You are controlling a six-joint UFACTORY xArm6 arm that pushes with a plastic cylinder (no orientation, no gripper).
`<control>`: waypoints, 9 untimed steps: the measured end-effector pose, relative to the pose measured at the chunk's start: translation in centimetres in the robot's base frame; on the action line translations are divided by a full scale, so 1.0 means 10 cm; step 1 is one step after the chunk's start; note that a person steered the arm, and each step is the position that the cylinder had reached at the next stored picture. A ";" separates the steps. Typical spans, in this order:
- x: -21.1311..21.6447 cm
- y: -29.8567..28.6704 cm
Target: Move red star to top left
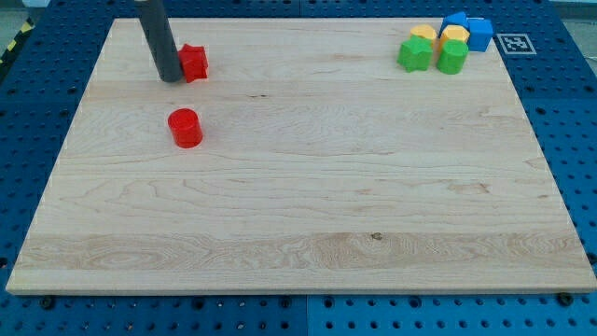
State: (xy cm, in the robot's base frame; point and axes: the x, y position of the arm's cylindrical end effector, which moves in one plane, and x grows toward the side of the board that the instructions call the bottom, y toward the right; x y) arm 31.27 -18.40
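The red star [194, 63] lies near the top left of the wooden board [298, 205]. My tip [171, 78] rests on the board right against the star's left side, and the rod hides the star's left edge. A red cylinder [185, 128] stands below them, apart from both.
A cluster of blocks sits at the top right: a green block [415, 54], a second green block [452, 58], two yellow blocks [423, 34] [455, 35] and two blue blocks [478, 34] [456, 19] at the board's edge. A tag [512, 42] lies off the board.
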 end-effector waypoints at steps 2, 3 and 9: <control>0.03 0.15; 0.25 0.49; -0.19 0.43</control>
State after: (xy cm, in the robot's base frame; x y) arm 29.34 -14.07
